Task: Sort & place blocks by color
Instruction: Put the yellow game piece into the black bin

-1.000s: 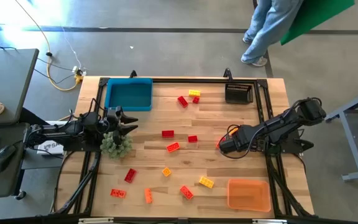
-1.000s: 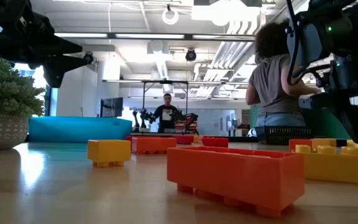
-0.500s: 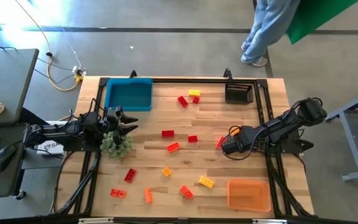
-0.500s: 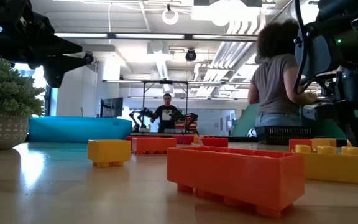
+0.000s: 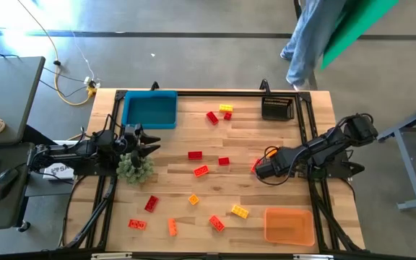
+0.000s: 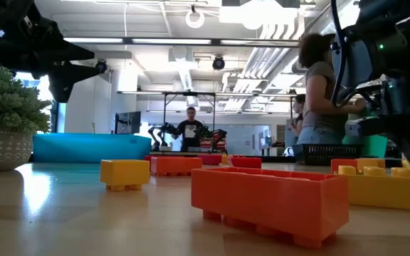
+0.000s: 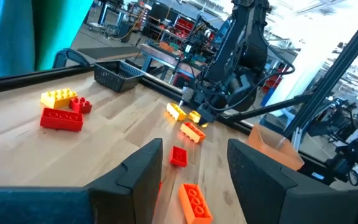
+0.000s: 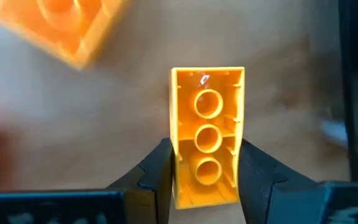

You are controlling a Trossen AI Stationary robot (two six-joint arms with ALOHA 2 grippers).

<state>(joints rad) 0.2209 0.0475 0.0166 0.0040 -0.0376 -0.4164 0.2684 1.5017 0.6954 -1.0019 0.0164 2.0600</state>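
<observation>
We hold the orange block (image 8: 207, 137) pinched in the right gripper (image 8: 205, 168); the shallow end grip risks twisting or dropping it.

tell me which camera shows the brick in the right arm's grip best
The right wrist view: the yellow-orange brick is large and central, hollow underside showing, clamped in the right end effector. The left wrist view shows it small and distant; the high and low views barely show it.

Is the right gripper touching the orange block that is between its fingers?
Touching. In the right wrist view, the two fingers of the right gripper press against both long sides of the orange block, with no gap on either side.
</observation>
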